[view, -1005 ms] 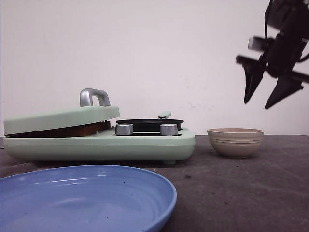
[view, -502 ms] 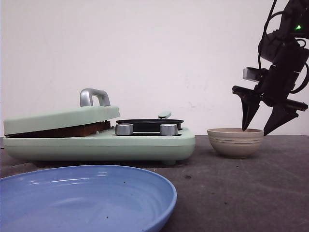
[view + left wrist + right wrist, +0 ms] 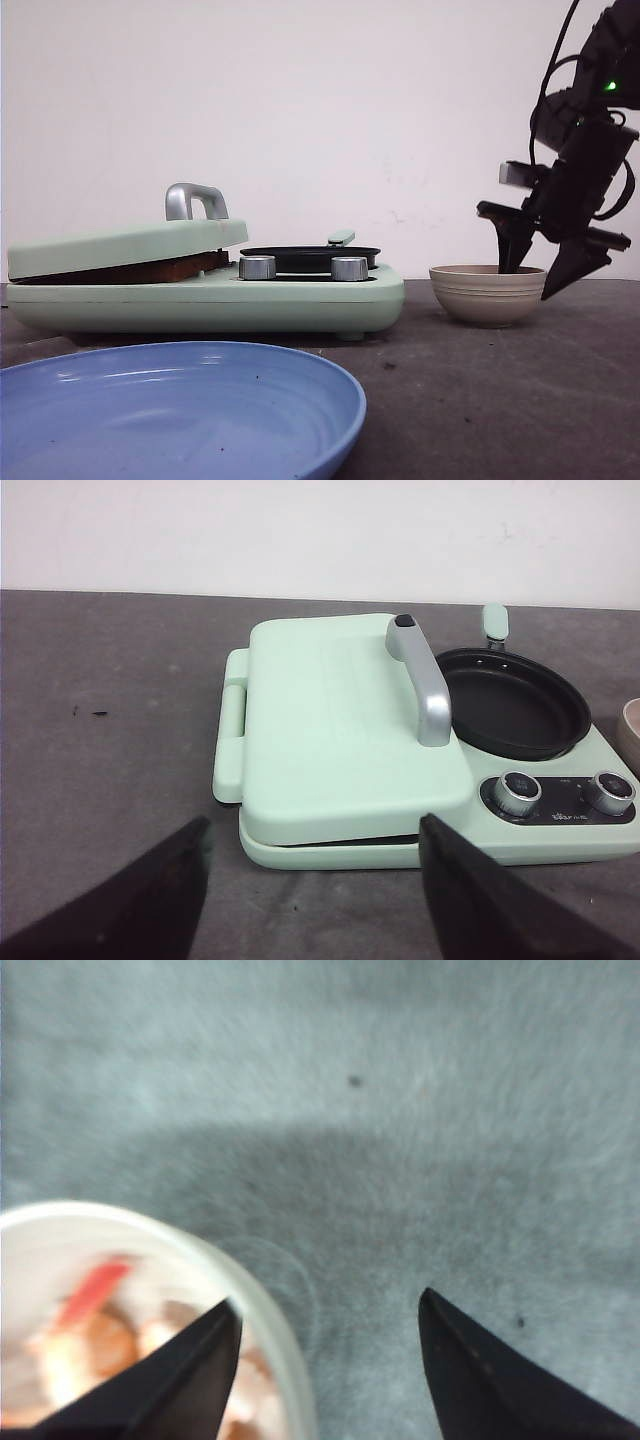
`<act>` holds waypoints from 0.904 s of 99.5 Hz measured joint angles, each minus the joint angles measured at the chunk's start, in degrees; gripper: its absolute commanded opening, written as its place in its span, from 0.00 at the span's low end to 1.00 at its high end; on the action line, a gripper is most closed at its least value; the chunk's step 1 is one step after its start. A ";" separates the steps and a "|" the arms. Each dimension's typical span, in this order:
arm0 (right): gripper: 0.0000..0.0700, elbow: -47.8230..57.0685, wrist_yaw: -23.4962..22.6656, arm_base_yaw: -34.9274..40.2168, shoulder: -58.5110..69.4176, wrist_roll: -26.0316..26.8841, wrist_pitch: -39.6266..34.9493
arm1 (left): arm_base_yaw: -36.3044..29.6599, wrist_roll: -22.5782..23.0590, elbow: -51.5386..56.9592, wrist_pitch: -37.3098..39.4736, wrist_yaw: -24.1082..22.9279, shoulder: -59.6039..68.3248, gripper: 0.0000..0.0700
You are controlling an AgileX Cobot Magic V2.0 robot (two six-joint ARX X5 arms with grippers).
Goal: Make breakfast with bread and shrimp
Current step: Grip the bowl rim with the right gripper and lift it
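Your right gripper (image 3: 540,278) is straddling the beige bowl's (image 3: 487,296) rim with jaws spread, one finger dipping among the shrimp (image 3: 85,1335), while bread (image 3: 130,270) is sitting under the sandwich maker's lid (image 3: 125,246).

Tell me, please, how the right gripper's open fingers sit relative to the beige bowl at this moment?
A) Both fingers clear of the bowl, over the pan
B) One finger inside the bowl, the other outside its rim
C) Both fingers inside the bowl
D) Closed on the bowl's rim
B: the right gripper is open and straddles the rim of the beige bowl, one finger over the shrimp inside and the other over bare table.
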 measured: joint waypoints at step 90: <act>0.00 0.68 1.38 1.03 0.94 -2.21 -1.14 | 0.00 0.00 0.00 0.00 -0.02 0.00 0.50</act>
